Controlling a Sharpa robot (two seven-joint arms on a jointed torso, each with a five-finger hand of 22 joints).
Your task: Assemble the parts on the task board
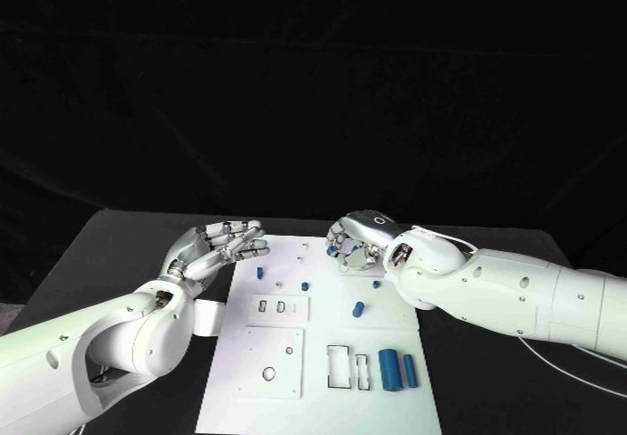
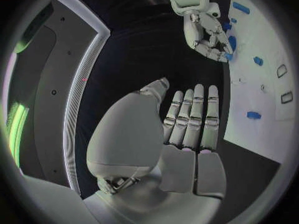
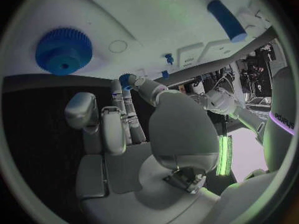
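Fingers [image 2: 194,115] of my left hand [image 1: 216,250] are lying straight and side by side in the left wrist view, holding nothing — the hand is hovering over the black table [image 1: 130,249] just beside the task board [image 1: 313,399], at its far left corner. From the head camera I am seeing that same hand with its fingers loosely curved and parted, still empty.

My right hand [image 1: 360,243] is hanging over the far end of the board with its fingers bunched downward. In the head view something blue is showing between them, and the right wrist view is giving me more: a small blue part [image 3: 126,80] sitting at the fingertips [image 3: 118,87], pinched between them as far as I can tell. That wrist camera is also showing a blue gear [image 3: 64,50] lying on the white board and a blue cylinder [image 3: 226,20] farther off; the head view is hiding the gear beneath the hand.

Down the board I am seeing two blue cylinders [image 1: 390,367] lying side by side near the near right edge, beside a pair of rectangular slots [image 1: 339,366], and smaller blue pieces [image 1: 358,309] scattered in the middle. Everything beyond the table is dark.
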